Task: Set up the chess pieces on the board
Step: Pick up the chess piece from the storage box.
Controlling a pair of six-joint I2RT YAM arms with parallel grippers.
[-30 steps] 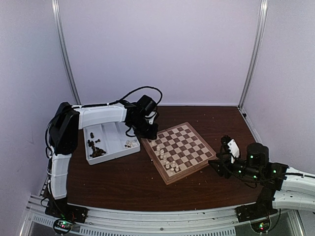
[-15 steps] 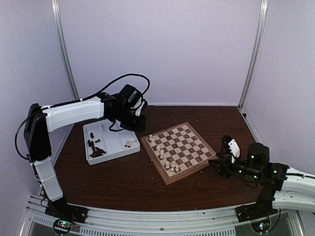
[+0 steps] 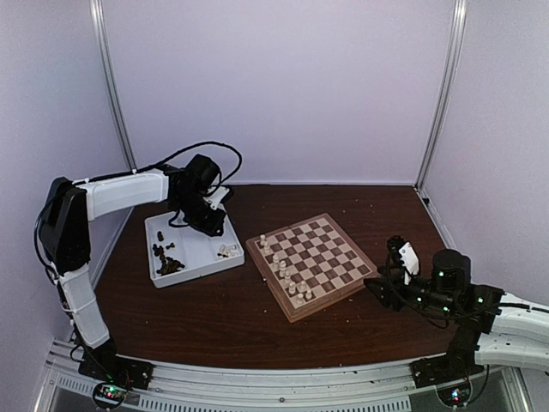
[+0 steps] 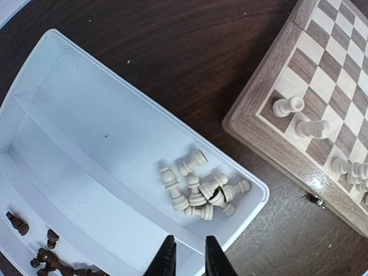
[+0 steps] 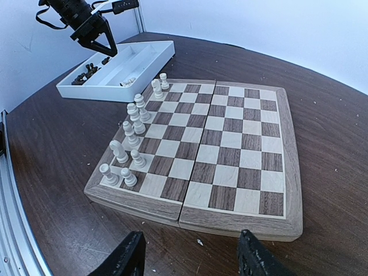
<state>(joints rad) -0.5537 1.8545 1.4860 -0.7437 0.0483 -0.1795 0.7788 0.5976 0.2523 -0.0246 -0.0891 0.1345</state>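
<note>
While the top view is too small for fine detail, it shows the board (image 3: 330, 249) sitting mid-counter (image 3: 223, 322), with cream chess pieces (image 3: 287, 276) along its left edge and a white tray (image 3: 193, 245) just beside it. Up there the left tool (image 3: 213, 223) hangs over the tray's far end, and the right tool (image 3: 382, 279) sits off the board's right corner.

Left wrist view: the tips are barely apart and pinching nothing, right above the tray wall. Cream pieces are heaped in one compartment, dark pieces (image 4: 49, 259) in another, with an empty one between.

Right wrist view: the fingers are spread wide and empty, near the board's edge. The cream ones on it stand upright.
</note>
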